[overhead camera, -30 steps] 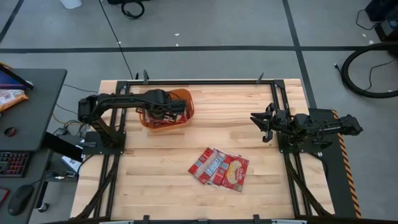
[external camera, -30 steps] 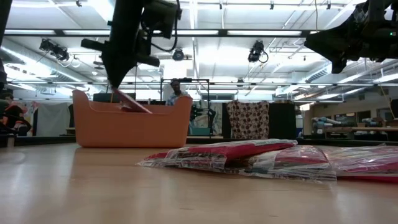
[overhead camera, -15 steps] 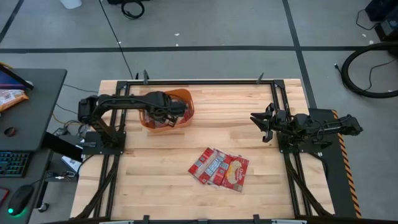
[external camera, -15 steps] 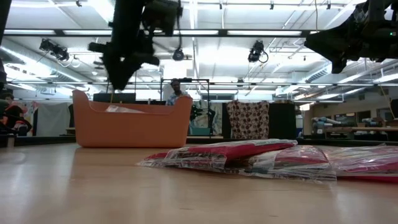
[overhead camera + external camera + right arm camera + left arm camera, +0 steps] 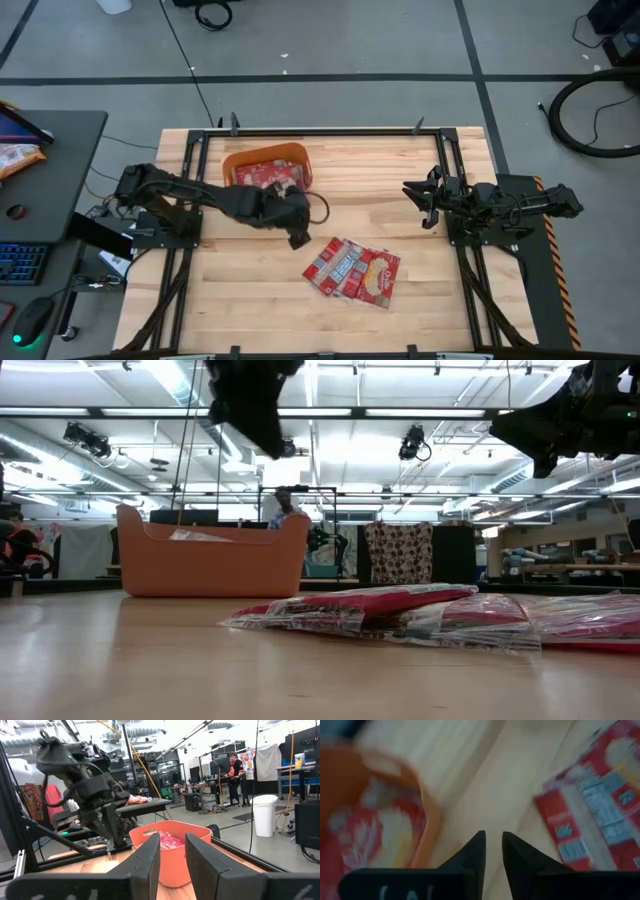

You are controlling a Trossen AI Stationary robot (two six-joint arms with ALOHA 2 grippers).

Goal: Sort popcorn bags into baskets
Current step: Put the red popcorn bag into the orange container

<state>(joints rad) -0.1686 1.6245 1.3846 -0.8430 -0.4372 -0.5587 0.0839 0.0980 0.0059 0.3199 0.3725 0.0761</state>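
Note:
The orange basket (image 5: 229, 172) stands near the table's far left and holds several red popcorn bags (image 5: 265, 172). About three more red bags (image 5: 352, 270) lie flat and overlapping on the wood, near the table's middle. My left gripper (image 5: 298, 240) hangs above the table between the basket and this pile. Its fingers are empty, with a narrow gap between them (image 5: 492, 842). The left wrist view shows the basket wall (image 5: 427, 825) on one side and the pile (image 5: 600, 805) on the other. My right gripper (image 5: 410, 190) waits raised at the right side, narrowly open (image 5: 172, 850).
Dark frame rails (image 5: 445, 170) run along both table sides and its far edge. A desk on the left, off the table, carries a keyboard and an orange-and-white snack bag (image 5: 15, 155). Bare wood lies between the basket and the pile. A person (image 5: 235, 770) stands far back in the room.
A bag that stood slanted in the basket under my left gripper now lies flat inside it. My left gripper has moved away from above the basket, toward the table's near edge and to the right. It now hangs close to the pile on the wood.

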